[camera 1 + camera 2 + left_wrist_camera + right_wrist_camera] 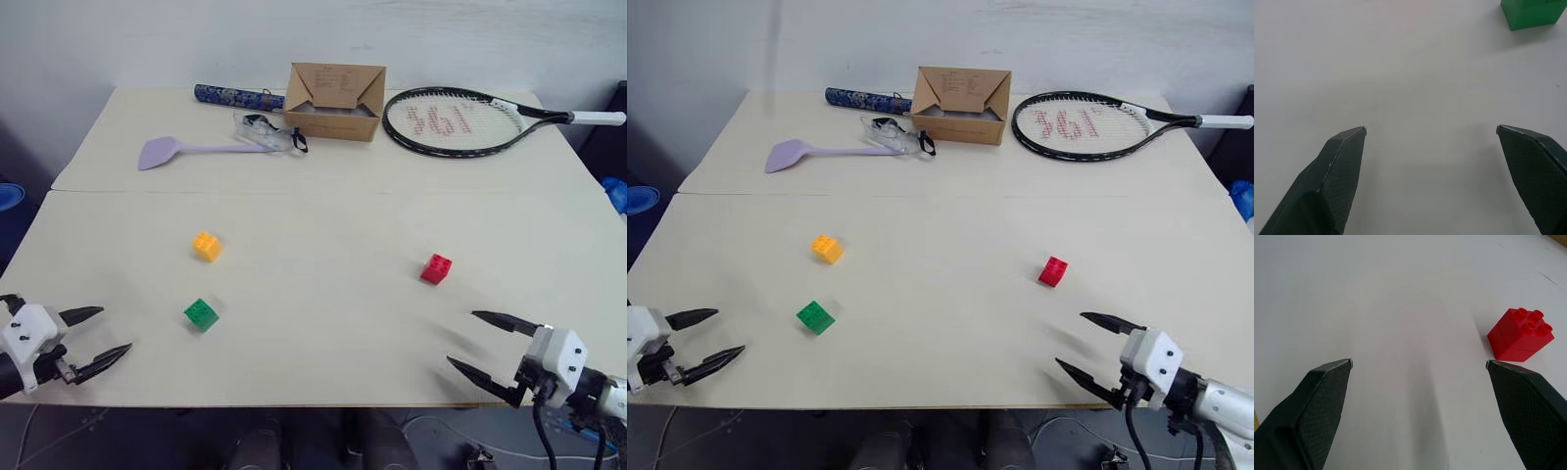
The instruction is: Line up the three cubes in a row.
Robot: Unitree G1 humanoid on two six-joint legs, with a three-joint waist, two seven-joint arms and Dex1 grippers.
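Both pairs of jaws stand wide apart and hold nothing. The left gripper (98, 337) hovers over the near left corner of the desk (323, 294), its black fingers (1337, 166) pointing inward across the top. The right gripper (490, 343) hovers over the near right corner, also pointing inward.

Nearest the left gripper is the green cube (201, 314), close to the near edge on the left half. The yellow-orange cube (207, 246) sits just beyond it, toward the far edge and apart from it. The red cube (437, 268) lies on the right half, well apart from the other two and a little beyond the right gripper. The three do not form a row.

A broad bare stretch of desk runs between the green and red cubes and along the whole near edge.

Along the far edge lie a patterned blue tube (238, 96), an open cardboard box (335, 101) and a tennis racket (460, 119) with red marks on its strings that read "361". A lilac spatula (171, 151) and clear safety glasses (266, 132) lie just nearer.
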